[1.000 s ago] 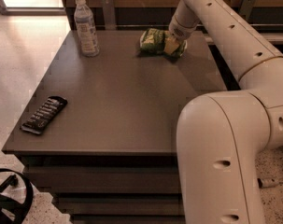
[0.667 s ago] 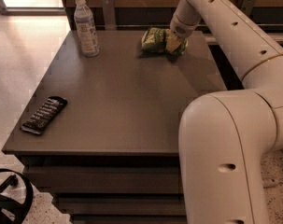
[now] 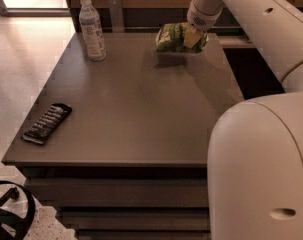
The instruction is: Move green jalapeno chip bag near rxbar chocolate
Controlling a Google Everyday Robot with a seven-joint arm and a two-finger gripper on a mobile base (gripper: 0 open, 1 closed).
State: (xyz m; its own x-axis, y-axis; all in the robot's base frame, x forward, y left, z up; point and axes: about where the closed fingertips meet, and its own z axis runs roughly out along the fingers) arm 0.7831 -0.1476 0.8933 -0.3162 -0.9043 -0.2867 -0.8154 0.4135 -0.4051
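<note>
The green jalapeno chip bag point(image 3: 172, 37) hangs a little above the far right part of the dark table point(image 3: 141, 109), with its shadow on the tabletop below it. My gripper point(image 3: 192, 37) is at the bag's right end, shut on it, with the white arm reaching in from the upper right. The rxbar chocolate point(image 3: 46, 123), a flat black wrapper with white lettering, lies near the table's front left corner, far from the bag.
A clear water bottle point(image 3: 92, 29) stands upright at the table's far left. My large white arm body point(image 3: 261, 169) fills the right foreground. A black wheeled base point(image 3: 8, 219) sits on the floor at bottom left.
The gripper has lifted the green bag off the tabletop; it now sits higher and slightly to the right. The rxbar and the bottle have not moved.
</note>
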